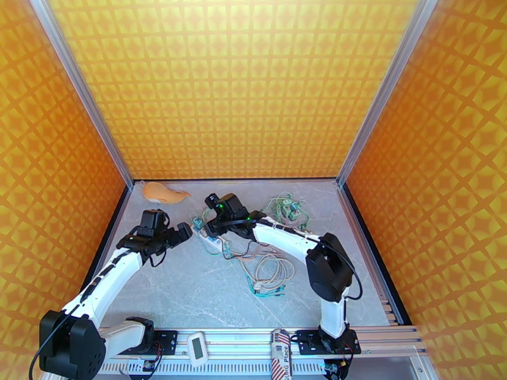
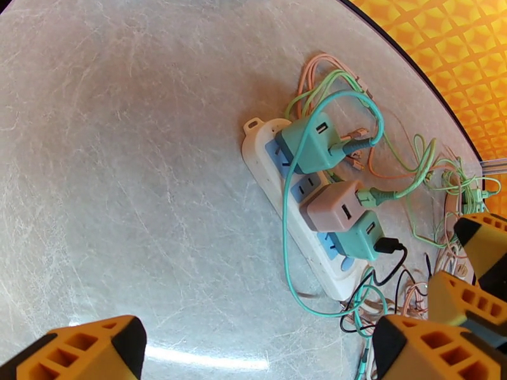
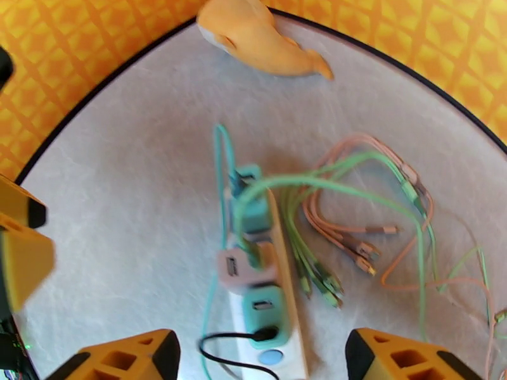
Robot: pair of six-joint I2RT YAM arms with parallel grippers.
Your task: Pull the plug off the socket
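Our left pincer (image 2: 253, 359) and right pincer (image 3: 263, 362) gape wide, holding nothing, near the power strip (image 2: 256, 150) with its three plugs (image 2: 333, 207) mid-table. Tangled cables (image 3: 361, 248) crowd its side, a toy whale (image 3: 253, 33) beyond.

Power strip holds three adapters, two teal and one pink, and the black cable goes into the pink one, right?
No. The black cable goes into the end teal adapter, not the pink adapter, as the left wrist view shows. The power strip does hold three adapters.
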